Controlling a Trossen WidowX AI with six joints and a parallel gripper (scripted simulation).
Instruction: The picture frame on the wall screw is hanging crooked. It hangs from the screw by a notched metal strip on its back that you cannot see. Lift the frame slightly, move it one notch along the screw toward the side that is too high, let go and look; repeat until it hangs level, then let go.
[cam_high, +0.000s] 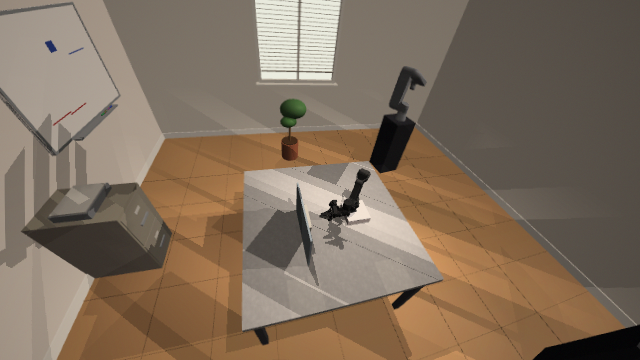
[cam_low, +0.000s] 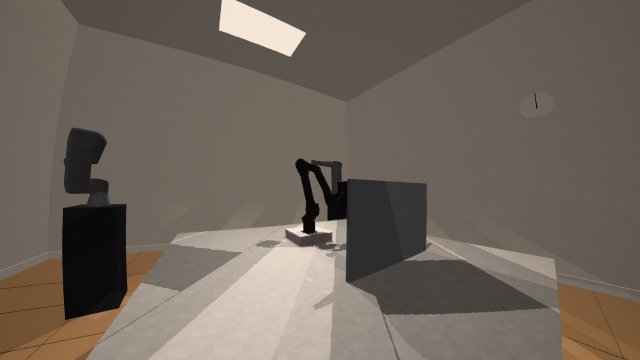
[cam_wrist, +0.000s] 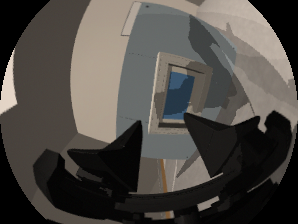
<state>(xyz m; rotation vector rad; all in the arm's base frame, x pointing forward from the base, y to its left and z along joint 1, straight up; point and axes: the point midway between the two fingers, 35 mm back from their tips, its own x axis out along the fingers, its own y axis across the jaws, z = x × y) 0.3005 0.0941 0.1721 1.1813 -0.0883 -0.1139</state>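
Note:
The picture frame (cam_wrist: 160, 75) hangs on the grey-blue panel (cam_wrist: 137, 90) (cam_high: 303, 225) (cam_low: 370, 220) and shows a pale border around a blue picture. In the wrist view its top edge slopes down to the right; the wide lens and shadows leave its true tilt unclear. The screw and the notched strip are hidden. My gripper (cam_wrist: 162, 119) (cam_high: 322, 216) is open, its black fingers apart and nothing between them. It is in front of the panel, a short way back from the frame, with the fingertips over the frame's lower part in the wrist view. The panel hides it in the exterior view.
The panel stands upright on the grey table (cam_high: 390, 260) (cam_low: 225, 310). The arm's pale base (cam_high: 357, 218) (cam_low: 308, 237) is on the robot side of it. Shadows cross the table and panel. A second arm on a black pedestal (cam_high: 392, 145) (cam_low: 95, 260) stands beyond the table.

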